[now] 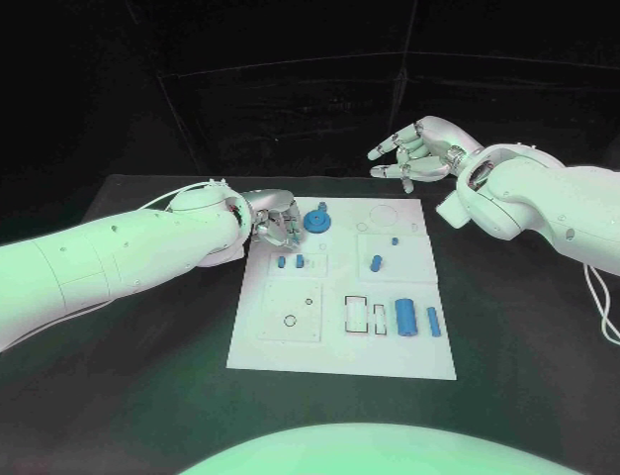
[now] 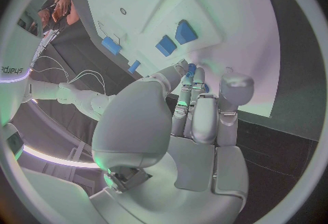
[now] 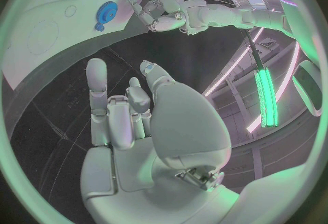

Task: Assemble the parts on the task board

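Black table (image 1: 138, 396), white task board (image 1: 341, 358) with scattered blue parts (image 1: 403, 317), left hand (image 1: 274, 223) fingers pinching a small blue part (image 2: 192, 67), right hand (image 1: 416, 150) fingers spread, empty.

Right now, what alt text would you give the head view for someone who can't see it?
A white task board with small blue parts lies on a black table. The robot's left hand reaches over the board's far left corner beside a round blue part, while its right hand hovers empty beyond the board.
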Controlling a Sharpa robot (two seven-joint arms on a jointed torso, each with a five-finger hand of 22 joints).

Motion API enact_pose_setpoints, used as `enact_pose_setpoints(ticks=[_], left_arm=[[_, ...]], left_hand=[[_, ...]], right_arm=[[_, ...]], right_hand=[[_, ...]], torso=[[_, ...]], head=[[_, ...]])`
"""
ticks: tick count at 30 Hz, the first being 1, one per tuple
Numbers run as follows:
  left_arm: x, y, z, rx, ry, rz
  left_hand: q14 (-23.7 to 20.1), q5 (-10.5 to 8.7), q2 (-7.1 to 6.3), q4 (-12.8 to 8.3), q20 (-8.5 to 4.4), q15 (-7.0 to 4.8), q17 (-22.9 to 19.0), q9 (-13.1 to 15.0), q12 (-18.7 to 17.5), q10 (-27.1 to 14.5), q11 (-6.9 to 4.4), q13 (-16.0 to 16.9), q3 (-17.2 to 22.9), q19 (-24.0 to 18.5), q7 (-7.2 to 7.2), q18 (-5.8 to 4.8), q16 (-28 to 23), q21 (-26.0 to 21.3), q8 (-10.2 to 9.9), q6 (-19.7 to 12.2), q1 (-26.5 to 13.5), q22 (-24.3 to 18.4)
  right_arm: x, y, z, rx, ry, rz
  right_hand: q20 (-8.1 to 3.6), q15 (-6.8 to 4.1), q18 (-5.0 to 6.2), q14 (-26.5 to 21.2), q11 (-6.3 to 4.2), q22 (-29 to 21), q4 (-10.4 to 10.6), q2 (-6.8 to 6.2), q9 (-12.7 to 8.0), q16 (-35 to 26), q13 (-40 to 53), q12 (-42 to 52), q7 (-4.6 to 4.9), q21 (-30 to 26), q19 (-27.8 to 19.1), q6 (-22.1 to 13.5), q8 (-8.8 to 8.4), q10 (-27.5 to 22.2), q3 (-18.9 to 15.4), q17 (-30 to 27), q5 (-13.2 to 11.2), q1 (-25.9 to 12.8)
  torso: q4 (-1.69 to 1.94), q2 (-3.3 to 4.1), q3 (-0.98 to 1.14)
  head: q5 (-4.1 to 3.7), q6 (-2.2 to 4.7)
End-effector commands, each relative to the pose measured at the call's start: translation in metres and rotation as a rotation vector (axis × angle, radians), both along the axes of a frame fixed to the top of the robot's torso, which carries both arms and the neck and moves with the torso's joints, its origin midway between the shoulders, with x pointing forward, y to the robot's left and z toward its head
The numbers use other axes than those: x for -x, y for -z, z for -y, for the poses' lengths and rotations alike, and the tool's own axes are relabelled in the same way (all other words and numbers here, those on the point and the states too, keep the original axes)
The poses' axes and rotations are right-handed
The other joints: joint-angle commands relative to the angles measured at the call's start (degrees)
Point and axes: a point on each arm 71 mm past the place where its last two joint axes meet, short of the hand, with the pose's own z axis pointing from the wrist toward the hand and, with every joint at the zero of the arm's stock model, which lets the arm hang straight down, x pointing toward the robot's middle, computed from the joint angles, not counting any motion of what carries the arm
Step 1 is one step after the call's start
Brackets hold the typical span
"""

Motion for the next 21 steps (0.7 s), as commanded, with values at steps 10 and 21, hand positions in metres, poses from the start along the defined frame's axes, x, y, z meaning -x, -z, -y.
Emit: enact_pose_setpoints(ticks=[10, 21], left_arm=[[0.0003, 0.0035, 0.0014, -0.023, -0.008, -0.032], [-0.0011, 0.0058, -0.0015, -0.048, -0.032, -0.051]], left_hand=[[0.5, 0.2, -0.55, 0.5, 0.54, 0.1, -0.5, -0.2, -1.4, -0.8, 0.81, -0.1, -1.3, -0.5, 0.73, -1.01, 0.2, -0.7, -1.5, -1.6, -1.7, -0.4], [0.2, 0.2, -1.55, 1.2, 1.18, 0.82, -1.2, -0.2, -3.4, -3.6, 1.64, -0.2, -3.1, -1.0, 1.18, -0.81, 0.1, -1.9, -3.6, -4.5, -2.9, -1.4]], right_arm=[[0.0, -0.0014, -0.0017, -0.006, -0.011, 0.003], [0.0001, -0.0013, -0.0011, -0.005, -0.01, 0.002]], right_hand=[[-0.13, -0.39, 1.11, 2.4, -0.02, 0.1, 0.0, -0.11, -0.1, 0.0, 0.0, 0.2, 0.01, -0.1, 0.2, -0.2, 0.31, -0.4, 0.2, 0.1, 0.4, -0.5], [-0.13, -0.39, 1.11, 2.4, -0.02, 0.1, 0.0, -0.11, -0.1, 0.0, 0.0, 0.2, 0.01, -0.1, 0.2, -0.2, 0.31, -0.4, 0.2, 0.1, 0.4, -0.5]], torso=[[0.01, 0.0, 0.01], [0.04, -0.01, 0.0]], head=[[-0.04, -0.03], [-0.22, -0.13]])
